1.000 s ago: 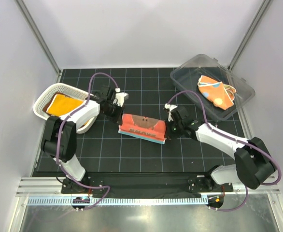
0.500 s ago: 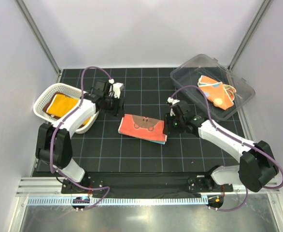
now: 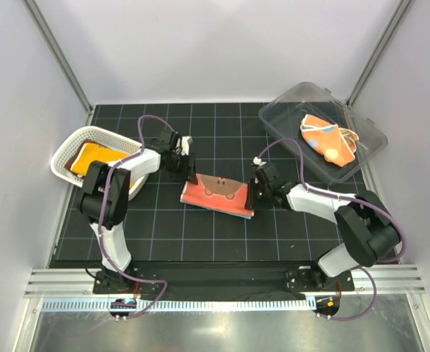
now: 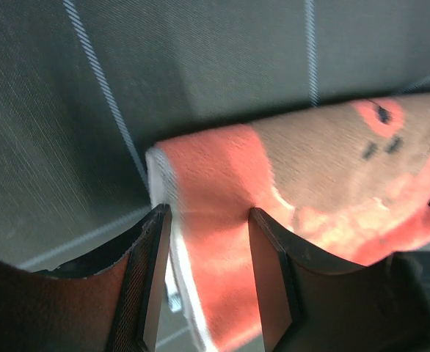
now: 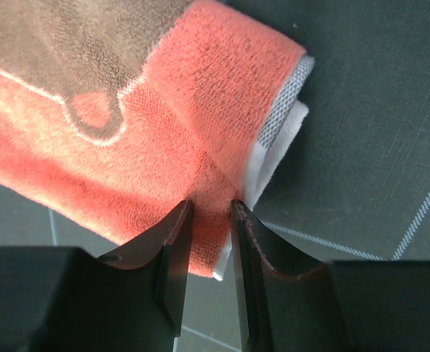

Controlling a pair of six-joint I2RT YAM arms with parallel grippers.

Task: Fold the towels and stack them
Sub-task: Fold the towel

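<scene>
A folded red-orange towel [image 3: 217, 194] with a brown figure and a blue edge lies flat in the middle of the mat. My left gripper [image 3: 188, 164] is at its far left corner. In the left wrist view the gripper [image 4: 206, 213] is open, its fingers straddling the towel's end [image 4: 310, 161]. My right gripper [image 3: 256, 192] is at the towel's right edge. In the right wrist view it [image 5: 211, 205] is part open, its fingers straddling the towel's [image 5: 127, 132] puckered corner. A yellow-orange towel [image 3: 97, 158] lies in the basket. An orange spotted towel [image 3: 326, 139] lies in the bin.
The white mesh basket [image 3: 63, 150] stands at the left edge of the mat, close behind my left arm. The clear plastic bin [image 3: 292, 110] sits at the back right. The black gridded mat [image 3: 200, 235] lies between my arms and the towel.
A second ago both grippers were at the towel's ends, then they lifted away. Now both are back down at its ends, the right one part open at its corner.
</scene>
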